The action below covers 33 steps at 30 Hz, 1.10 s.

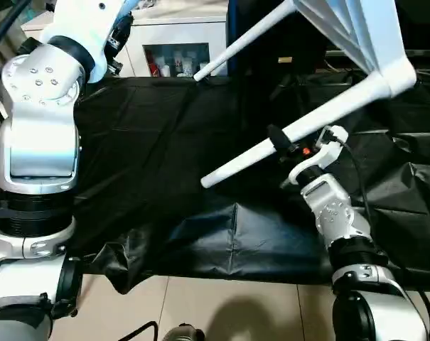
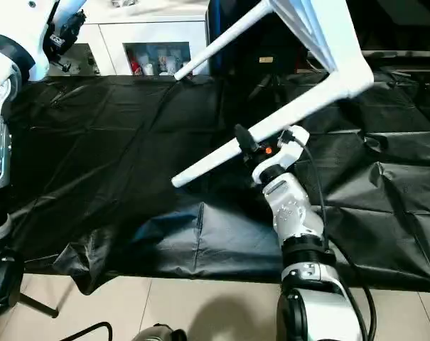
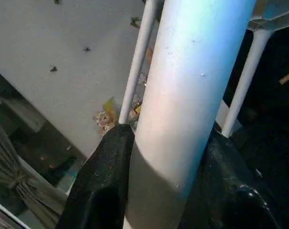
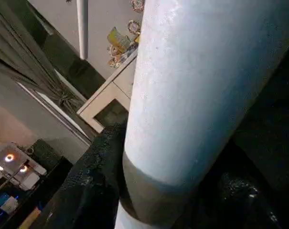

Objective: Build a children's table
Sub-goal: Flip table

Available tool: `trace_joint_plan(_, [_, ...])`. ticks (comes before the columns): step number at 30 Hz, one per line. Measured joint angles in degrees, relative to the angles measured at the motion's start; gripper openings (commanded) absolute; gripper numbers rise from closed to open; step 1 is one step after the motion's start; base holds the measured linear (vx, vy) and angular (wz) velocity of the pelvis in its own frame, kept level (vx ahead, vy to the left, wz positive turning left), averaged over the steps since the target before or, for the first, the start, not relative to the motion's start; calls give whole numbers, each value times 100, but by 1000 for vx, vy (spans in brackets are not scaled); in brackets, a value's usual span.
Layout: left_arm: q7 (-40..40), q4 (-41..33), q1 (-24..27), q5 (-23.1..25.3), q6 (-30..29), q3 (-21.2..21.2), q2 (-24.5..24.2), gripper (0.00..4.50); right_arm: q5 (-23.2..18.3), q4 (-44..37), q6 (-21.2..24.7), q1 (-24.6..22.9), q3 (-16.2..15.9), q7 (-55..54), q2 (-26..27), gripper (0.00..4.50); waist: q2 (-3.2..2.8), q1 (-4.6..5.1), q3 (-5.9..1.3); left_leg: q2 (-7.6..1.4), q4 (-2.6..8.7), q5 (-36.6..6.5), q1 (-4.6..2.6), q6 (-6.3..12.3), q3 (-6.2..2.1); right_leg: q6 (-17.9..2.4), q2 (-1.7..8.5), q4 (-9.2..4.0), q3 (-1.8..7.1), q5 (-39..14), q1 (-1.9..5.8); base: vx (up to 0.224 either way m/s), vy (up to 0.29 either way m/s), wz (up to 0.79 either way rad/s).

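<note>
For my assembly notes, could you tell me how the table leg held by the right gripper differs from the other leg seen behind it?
The near leg is clamped between the right gripper's fingers, and its free end hangs above the black cloth. The far leg has no gripper on it in the head views, and its free end points toward the white cabinet. Both are white tubes sloping down from the raised tabletop.

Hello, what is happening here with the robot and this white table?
The robot is holding the children's table up in the air over a black sheet, with legs already fitted in its corner sockets. The right gripper is clamped around one tube leg partway along it. The left gripper is clamped around another leg. A white cabinet stands behind.
</note>
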<state>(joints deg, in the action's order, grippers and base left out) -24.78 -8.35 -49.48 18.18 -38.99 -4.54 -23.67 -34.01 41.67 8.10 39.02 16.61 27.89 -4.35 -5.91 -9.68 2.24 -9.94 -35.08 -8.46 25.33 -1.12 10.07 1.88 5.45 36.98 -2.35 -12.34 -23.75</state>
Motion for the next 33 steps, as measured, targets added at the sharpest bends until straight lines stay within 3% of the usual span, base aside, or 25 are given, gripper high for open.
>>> trace_joint_plan(6, [282,-183,429,-192,124,-435,329,178,179,-177,-140,110,-12,0,-150,178,10,5,7,-1,-5,1,5,2,3,0,0,5,3,0,-8,0,0,0])
trace_joint_plan(9, [455,-300,737,-397,192,-740,560,178,325,-582,-129,97,-51,-56,-295,172,46,-1,31,-6,-18,2,28,4,1,0,-1,9,-3,0,-22,0,0,0])
trace_joint_plan(13, [645,-490,1595,-736,459,-1039,936,176,570,-1573,-2,-217,-227,-184,-560,168,66,-6,34,-11,-60,-14,72,32,-5,-1,-2,7,-11,1,-41,0,0,0])
trace_joint_plan(17, [711,-359,2293,-944,688,-1148,1218,164,875,-2569,136,-706,-490,-314,-655,161,163,-18,22,-17,-70,-15,81,31,-11,-1,-8,1,-15,4,-39,0,0,0])
trace_joint_plan(22, [962,70,2841,-1079,1080,-1310,1461,159,1139,-3958,484,-1516,-944,-539,-613,159,203,-4,12,-14,-67,-22,51,10,-2,4,-10,-8,7,5,17,0,0,0])
trace_joint_plan(25, [1074,296,2942,-1154,1135,-1383,1519,159,1253,-4263,575,-1701,-1130,-646,-591,159,248,25,15,-13,-50,-22,23,6,-4,49,-11,-28,7,-1,45,0,0,0])
trace_joint_plan(28, [1121,571,3136,-1235,1392,-1440,1510,159,1478,-4599,685,-1932,-1353,-830,-496,159,290,84,22,2,27,-23,-72,3,-4,62,-14,-110,12,3,106,0,0,0])
trace_joint_plan(33, [1125,1138,3158,-1334,1818,-1469,1406,159,1907,-4725,700,-2027,-1587,-1156,-315,159,385,153,3,8,94,-20,-122,-1,-7,73,-19,-199,5,11,168,0,0,0])
